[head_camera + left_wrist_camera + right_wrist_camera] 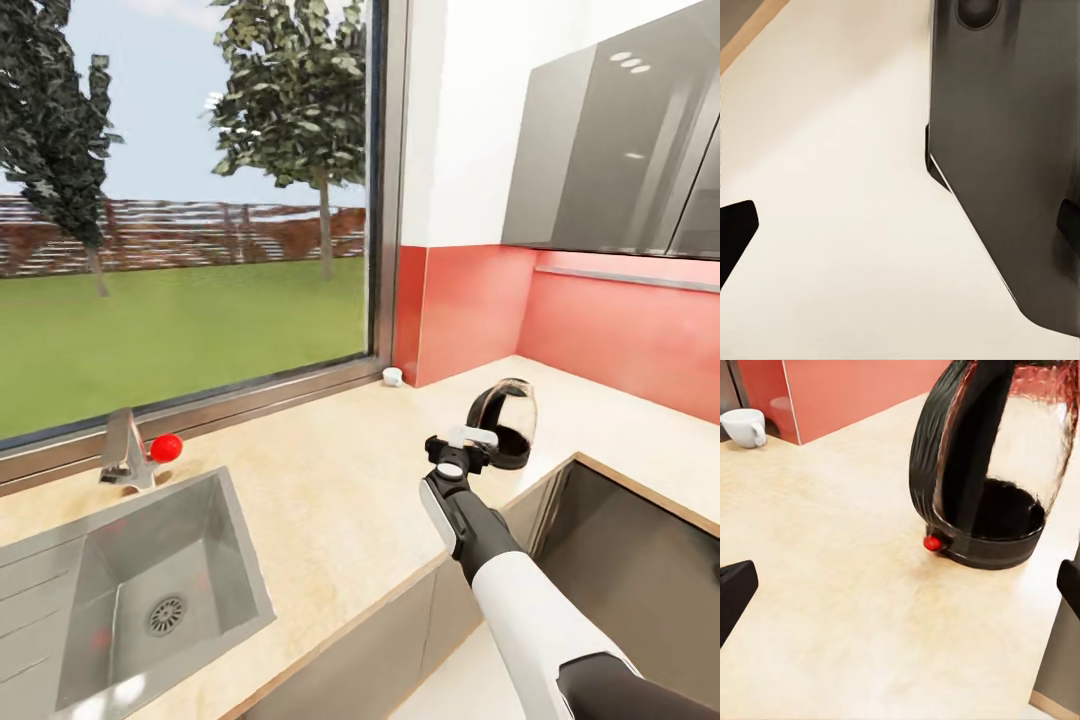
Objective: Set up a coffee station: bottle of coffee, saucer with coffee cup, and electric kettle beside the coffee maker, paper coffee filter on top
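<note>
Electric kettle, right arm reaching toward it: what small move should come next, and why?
Probably ease the right gripper forward until its fingers straddle the electric kettle's black handle, then close. The right wrist view shows the fingertips spread wide with the kettle standing upright on the countertop ahead, not yet between them.

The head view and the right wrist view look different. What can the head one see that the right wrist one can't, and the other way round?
Head view alone: the window, the sink, the faucet's red knob and the grey wall cabinets. Right wrist view alone: the small red button at the kettle's base and the dark fingertips at the picture's edges. Both share the glass electric kettle standing on the beige countertop, the white coffee cup and the red wall.
</note>
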Robot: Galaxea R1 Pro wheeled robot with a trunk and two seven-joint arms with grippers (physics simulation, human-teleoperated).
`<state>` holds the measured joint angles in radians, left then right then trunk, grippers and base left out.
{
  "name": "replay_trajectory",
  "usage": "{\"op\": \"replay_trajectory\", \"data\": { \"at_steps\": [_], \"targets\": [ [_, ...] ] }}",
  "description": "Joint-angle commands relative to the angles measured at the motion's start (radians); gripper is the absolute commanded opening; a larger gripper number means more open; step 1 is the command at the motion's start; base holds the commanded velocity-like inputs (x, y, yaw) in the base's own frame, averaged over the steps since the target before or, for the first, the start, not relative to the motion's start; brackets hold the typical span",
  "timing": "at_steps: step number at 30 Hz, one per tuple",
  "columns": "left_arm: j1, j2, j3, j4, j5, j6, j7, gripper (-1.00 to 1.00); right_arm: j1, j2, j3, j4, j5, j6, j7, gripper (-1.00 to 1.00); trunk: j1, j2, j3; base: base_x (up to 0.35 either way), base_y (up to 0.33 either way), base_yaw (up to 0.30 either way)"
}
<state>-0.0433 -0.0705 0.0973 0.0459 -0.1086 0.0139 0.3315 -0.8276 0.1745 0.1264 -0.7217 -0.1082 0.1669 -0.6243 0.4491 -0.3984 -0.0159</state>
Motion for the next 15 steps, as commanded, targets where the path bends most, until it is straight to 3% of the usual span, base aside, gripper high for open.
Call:
{"op": "replay_trajectory", "data": {
  "at_steps": [1,15],
  "targets": [
    [-0.001,-0.001,0.008,0.002,-0.01,0.001,0.004,1.0,-0.001,0.0,0.002,-0.002,-0.005,0.005,-0.006,1.0,0.001,-0.002,-0.002,0.153,0.0,0.002],
    [-0.001,-0.006,0.008,0.002,-0.01,0.001,0.004,1.0,-0.001,0.0,0.002,-0.002,-0.005,0.003,-0.006,1.0,0.001,-0.002,-0.002,0.02,0.0,0.0]
  ]
}}
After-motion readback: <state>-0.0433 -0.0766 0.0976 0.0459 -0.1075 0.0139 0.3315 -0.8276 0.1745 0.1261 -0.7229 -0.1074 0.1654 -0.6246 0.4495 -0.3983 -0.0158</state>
